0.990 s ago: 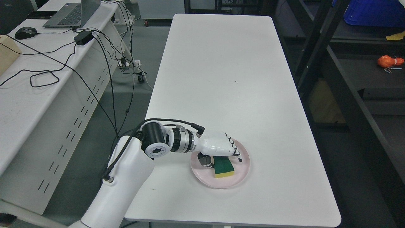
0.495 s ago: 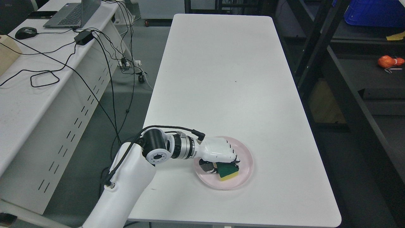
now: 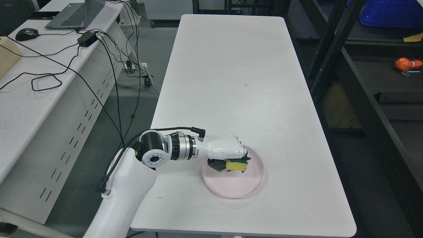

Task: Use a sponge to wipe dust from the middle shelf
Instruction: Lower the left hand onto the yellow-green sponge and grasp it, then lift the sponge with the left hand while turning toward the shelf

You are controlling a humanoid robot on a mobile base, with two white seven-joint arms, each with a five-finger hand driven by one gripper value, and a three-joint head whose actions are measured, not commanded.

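My left hand (image 3: 231,161) is shut on a yellow and green sponge (image 3: 236,164), held just above the pink plate (image 3: 238,186) near the front of the white table (image 3: 238,82). The sponge is tipped on its side, its yellow face towards me, and it no longer rests on the plate. The white forearm comes in from the lower left. The dark shelf unit (image 3: 370,109) stands along the table's right side. The right arm does not show.
A second white desk (image 3: 33,99) on the left carries a laptop (image 3: 76,13), a mouse (image 3: 26,33) and loose black cables. An orange object (image 3: 407,63) lies on a shelf board at the right, with a blue bin (image 3: 390,13) above it.
The left hand's fingers closed round the sponge and lifted it off the plate, tipping it onto its side. The plate shifted slightly to the right.
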